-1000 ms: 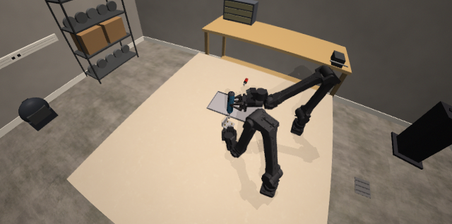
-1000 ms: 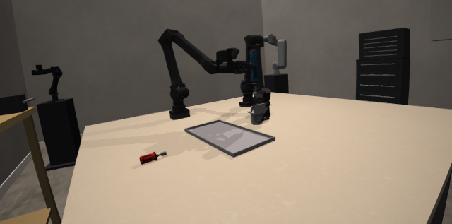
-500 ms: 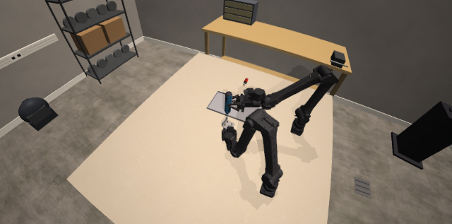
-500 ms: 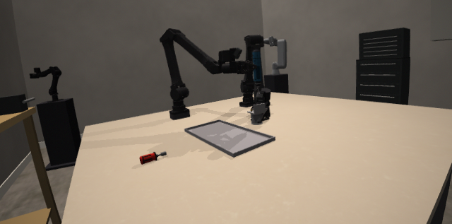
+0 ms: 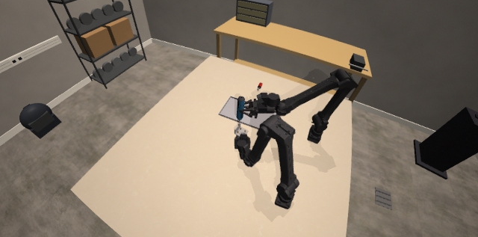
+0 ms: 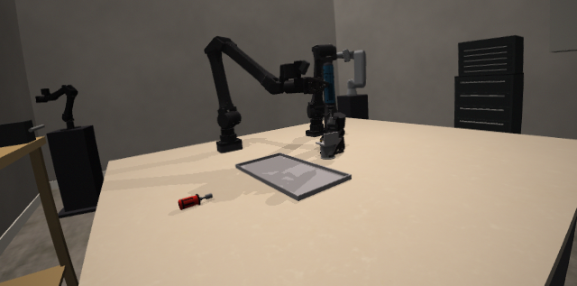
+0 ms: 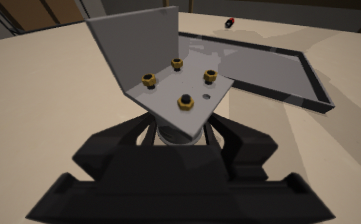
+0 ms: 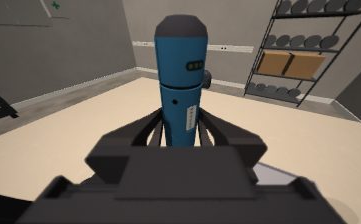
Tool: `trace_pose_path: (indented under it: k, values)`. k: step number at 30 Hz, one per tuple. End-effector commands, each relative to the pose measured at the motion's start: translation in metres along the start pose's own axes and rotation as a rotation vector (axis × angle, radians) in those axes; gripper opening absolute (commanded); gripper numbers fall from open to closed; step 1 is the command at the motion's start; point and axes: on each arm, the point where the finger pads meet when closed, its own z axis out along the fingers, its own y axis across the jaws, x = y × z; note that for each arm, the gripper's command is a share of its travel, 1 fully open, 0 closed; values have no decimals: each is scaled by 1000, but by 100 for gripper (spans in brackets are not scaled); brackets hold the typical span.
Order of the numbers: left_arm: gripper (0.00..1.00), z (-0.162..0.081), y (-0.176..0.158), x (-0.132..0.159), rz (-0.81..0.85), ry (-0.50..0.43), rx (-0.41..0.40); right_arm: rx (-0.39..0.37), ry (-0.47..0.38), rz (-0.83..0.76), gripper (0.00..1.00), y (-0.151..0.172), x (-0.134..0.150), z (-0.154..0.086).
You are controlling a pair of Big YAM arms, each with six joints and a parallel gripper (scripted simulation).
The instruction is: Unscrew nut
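The joint module (image 5: 238, 137) (image 6: 331, 146) (image 7: 173, 136) stands on the table, with the grey L-shaped bracket (image 7: 178, 90) on top. Several brass nuts sit on the bracket's studs, for example nut (image 7: 183, 104) and nut (image 7: 149, 79); I cannot tell which one is screwed fully down. My left gripper (image 5: 241, 139) (image 7: 180, 112) is shut on the module's round body. My right gripper (image 5: 247, 110) (image 6: 321, 84) (image 8: 180, 111) is shut on the dark blue nut driver (image 5: 240, 108) (image 6: 329, 82) (image 8: 181, 75). It holds the driver upright in the air, close above the module and clear of the nuts.
A flat grey tray (image 5: 227, 109) (image 6: 267, 181) (image 7: 317, 84) lies just beyond the module. A red screwdriver (image 5: 260, 86) (image 6: 191, 201) (image 7: 229, 22) lies on the table past the tray. A wooden bench and a metal shelf stand off the table.
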Motion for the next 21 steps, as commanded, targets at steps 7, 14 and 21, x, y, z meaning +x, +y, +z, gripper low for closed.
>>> trace_pose_path:
  k: [7, 14, 21]
  values:
    - [59, 2, -4, -15, 26, -37, 6, 1, -173, 8, 42, 1, -80, 16]
    - [59, 2, -4, -15, 26, -37, 6, -7, -174, 6, 42, 10, -76, 10]
    - [59, 2, -4, -15, 26, -37, 6, -6, -174, 5, 42, 11, -73, 7]
